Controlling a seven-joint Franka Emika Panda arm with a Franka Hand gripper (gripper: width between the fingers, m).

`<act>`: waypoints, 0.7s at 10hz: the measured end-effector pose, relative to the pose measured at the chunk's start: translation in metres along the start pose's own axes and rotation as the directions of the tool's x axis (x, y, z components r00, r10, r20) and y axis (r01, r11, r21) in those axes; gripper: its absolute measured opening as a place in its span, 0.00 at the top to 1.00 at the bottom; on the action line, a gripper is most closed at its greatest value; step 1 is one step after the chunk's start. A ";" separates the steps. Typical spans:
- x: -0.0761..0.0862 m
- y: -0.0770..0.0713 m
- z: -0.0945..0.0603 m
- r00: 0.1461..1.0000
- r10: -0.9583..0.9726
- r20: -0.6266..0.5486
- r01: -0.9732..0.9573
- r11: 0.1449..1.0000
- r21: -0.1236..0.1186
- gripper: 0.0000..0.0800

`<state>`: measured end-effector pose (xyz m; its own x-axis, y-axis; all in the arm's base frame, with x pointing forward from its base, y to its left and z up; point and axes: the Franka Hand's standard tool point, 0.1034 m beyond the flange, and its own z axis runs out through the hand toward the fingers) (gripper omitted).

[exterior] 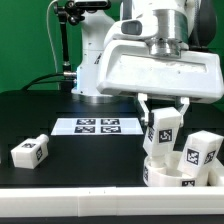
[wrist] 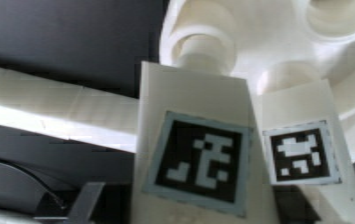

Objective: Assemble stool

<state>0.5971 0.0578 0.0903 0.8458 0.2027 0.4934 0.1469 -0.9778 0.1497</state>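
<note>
Tool: gripper [exterior: 164,118] pinches the held leg [exterior: 163,134] by its two sides, jaws partway closed on it.
Held leg: slanted, tag facing the exterior camera, lower end at the seat [exterior: 158,176]; whether it has entered a socket I cannot tell.
Seat: on the table [exterior: 60,105] at the exterior view's right, near the front edge.
Second leg: [exterior: 201,152] stands in the seat, just beside the held one.
Step, judged: seating this leg. Keep it at its slant, press along its length, and do not tilt toward the neighbour.
Loose leg: [exterior: 30,151] lies well apart, at the exterior view's left.
Room: bare black surface between; marker board [exterior: 97,126] lies behind. It is tight only on the neighbour's side and at the front edge.
</note>
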 end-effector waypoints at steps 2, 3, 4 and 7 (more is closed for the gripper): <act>-0.004 -0.002 0.003 1.000 -0.004 0.007 0.004 1.000 0.001 0.59; -0.006 -0.002 0.005 1.000 -0.005 0.011 0.005 1.000 0.000 0.59; -0.009 -0.003 0.007 1.000 -0.008 0.016 0.008 1.000 0.000 0.59; -0.008 -0.003 0.009 1.000 -0.012 -0.008 0.012 1.000 -0.008 0.59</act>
<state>0.5942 0.0586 0.0785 0.8397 0.2147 0.4988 0.1529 -0.9748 0.1623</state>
